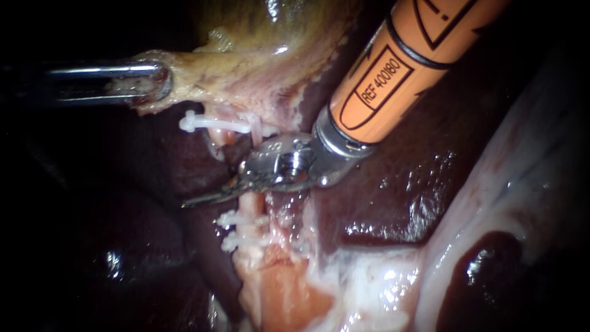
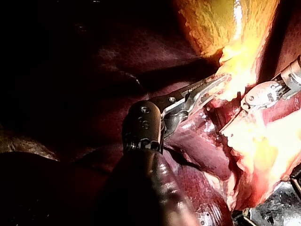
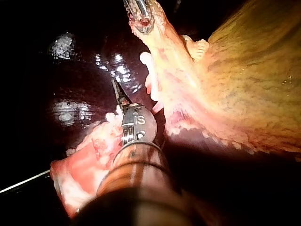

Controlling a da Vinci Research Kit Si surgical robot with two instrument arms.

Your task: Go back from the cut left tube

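Cut tube (image 1: 251,206): mid-scene in the endoscope view. A pink stump shows just under the blades of the right instrument (image 1: 193,200), between the upper clip (image 1: 212,123) and the lower clips (image 1: 236,230). The division looks complete, but the blades cover part of the gap, so that is a judgement.

Liver (image 1: 393,203): dark bed under everything, acts only as the floor here.

Gallbladder (image 1: 246,80): pale yellow, drawn toward the left instrument (image 1: 153,86). Likely reason: tension lifts the tube's stalk off the liver, which exposes the clipped stretch and lets the stumps part.

Right instrument: orange shaft from the upper right. Blades lie together with nothing between them, tip pointing past the tube over the liver. It sits right across the cut site, touching or just above the lower stump; can't tell which. Step in hand, as judged: retreat along its own shaft line. Closed blades suit that, with less to snag.

Left instrument: jaws clamped on the gallbladder's edge from both sides. The right wrist view shows the tissue strip running taut out of them. It should hold tension while the other instrument backs out.

Upper clip: white, sits across the upper stump, close to the right instrument's wrist.

Lower clips: a cluster just below the blades. Risk: a blade edge or the wrist catches a clip on the way out.
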